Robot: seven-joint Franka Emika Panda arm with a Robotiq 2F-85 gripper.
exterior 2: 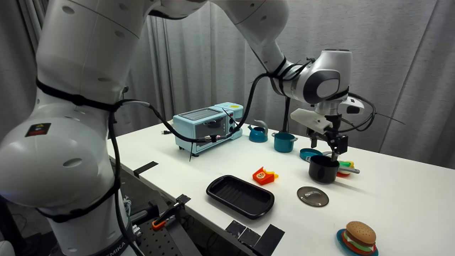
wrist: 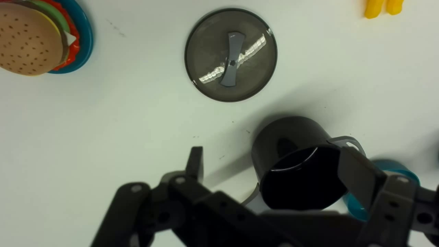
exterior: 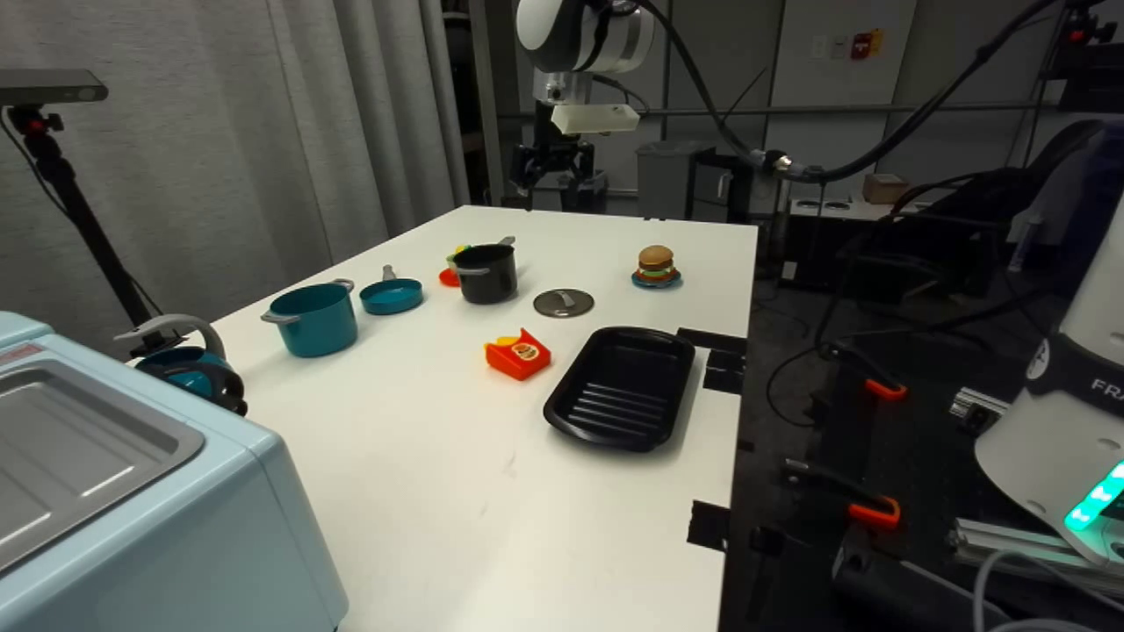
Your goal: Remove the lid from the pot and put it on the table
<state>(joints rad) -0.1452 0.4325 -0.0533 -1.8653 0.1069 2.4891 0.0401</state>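
Lying flat on the white table (exterior 2: 408,206), the lid (wrist: 231,55) is already off the pot (exterior 2: 322,172): dark, round and shiny, with a grey handle across its middle. The black pot stands upright just beside it, mouth uncovered. Above the pot hangs my hand (exterior 2: 324,151), spread wide and holding nothing.

Crowding the pot on the side away from the lid are a red, yellow and green piece (exterior 2: 345,168), partly hidden behind it in both exterior views, and a small teal pan (exterior 2: 310,153). The lid sits between a burger (exterior 2: 360,233) on a small blue plate (wrist: 85,37) and a red fries carton (exterior: 518,355); a black ribbed pan (exterior 2: 240,196) lies near the carton, close to some black tape (exterior: 724,372) at the table's edge. Farther off I have a teal pot (exterior: 318,320), a blue kettle (exterior 2: 258,134) and a pale blue toaster oven (exterior 2: 209,124), its front crossed by my cable (exterior 2: 213,138) in an exterior view.

On the carton is a round burger picture. The black band (exterior: 1084,373) on my base reads "FRA" in an exterior view, cut off there. A dark sticker (exterior 2: 38,129) on my arm and a reddish label (exterior: 19,353) on the oven are too small to read.
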